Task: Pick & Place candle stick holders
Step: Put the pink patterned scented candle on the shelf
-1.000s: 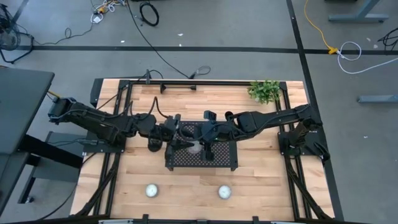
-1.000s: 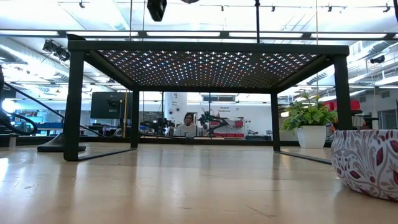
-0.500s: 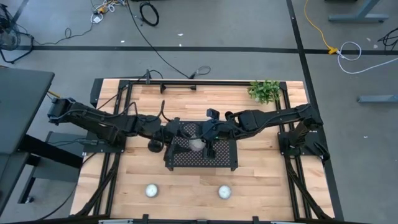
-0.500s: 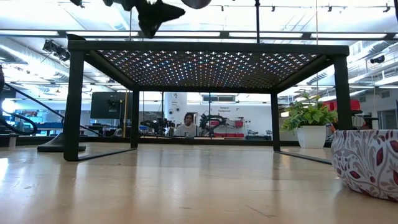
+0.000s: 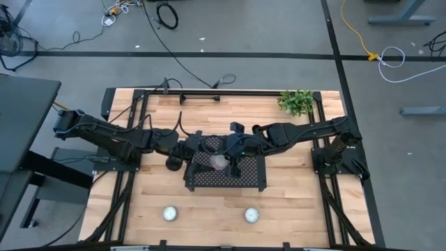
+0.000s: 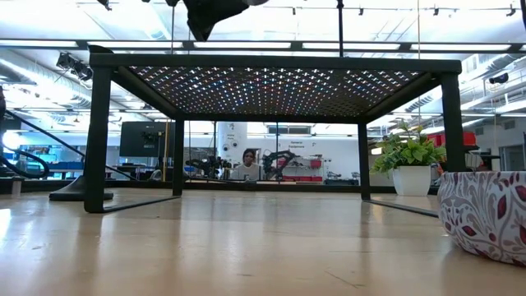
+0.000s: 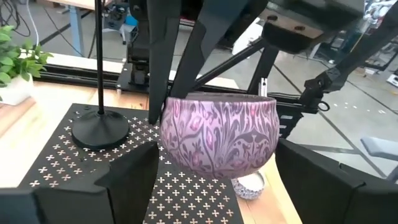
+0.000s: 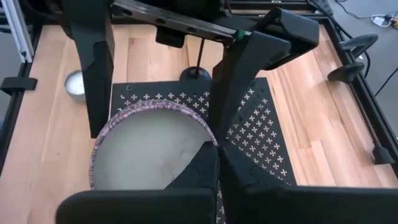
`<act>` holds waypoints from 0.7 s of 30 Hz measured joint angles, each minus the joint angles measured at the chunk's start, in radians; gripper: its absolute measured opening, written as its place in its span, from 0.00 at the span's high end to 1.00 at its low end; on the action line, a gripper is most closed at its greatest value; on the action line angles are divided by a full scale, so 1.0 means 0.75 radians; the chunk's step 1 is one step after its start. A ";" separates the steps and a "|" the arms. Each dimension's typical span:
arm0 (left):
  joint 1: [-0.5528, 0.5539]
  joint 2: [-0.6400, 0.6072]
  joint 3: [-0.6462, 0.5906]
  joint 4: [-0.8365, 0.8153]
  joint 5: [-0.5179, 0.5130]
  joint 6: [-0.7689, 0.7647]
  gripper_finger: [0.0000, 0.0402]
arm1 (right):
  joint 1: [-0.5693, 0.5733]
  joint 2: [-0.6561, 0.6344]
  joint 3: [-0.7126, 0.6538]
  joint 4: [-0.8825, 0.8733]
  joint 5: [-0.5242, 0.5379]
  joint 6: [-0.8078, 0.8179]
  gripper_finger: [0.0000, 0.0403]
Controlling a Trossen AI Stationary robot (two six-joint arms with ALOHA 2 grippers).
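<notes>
Both my grippers meet over the black perforated tray (image 7: 68, 155) at mid-table, and neither is on a candle stick holder. My right gripper (image 8: 216, 163) is pinched on the rim of a purple patterned bowl (image 7: 217, 143), one finger inside and one outside, carrying it clear above the tray. My left gripper (image 5: 197, 151) flanks that bowl. Whether it is clamped on or only alongside, I cannot tell.

One candle stick holder (image 7: 99, 127) stands on the tray, toward the far side of the bowl. A second holder (image 8: 196, 73) stands on the wood just left of the tray, as far as I can make out (its base shows dark under my left forearm from above). Both stems are upright, so the long axis is vertical and calls for a sideways pinch. My left arm is nearer the second one, but the bowl must be settled first.
</notes>
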 joint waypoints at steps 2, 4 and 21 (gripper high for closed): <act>0.000 0.000 0.000 0.002 -0.003 0.000 0.18 | 0.000 0.000 -0.003 -0.001 0.000 0.000 1.00; 0.000 0.006 0.000 0.012 0.001 -0.006 0.17 | 0.000 0.000 -0.003 0.010 0.000 -0.001 1.00; 0.008 0.084 0.000 0.149 0.056 -0.035 0.16 | 0.001 0.016 -0.010 0.061 -0.015 -0.020 1.00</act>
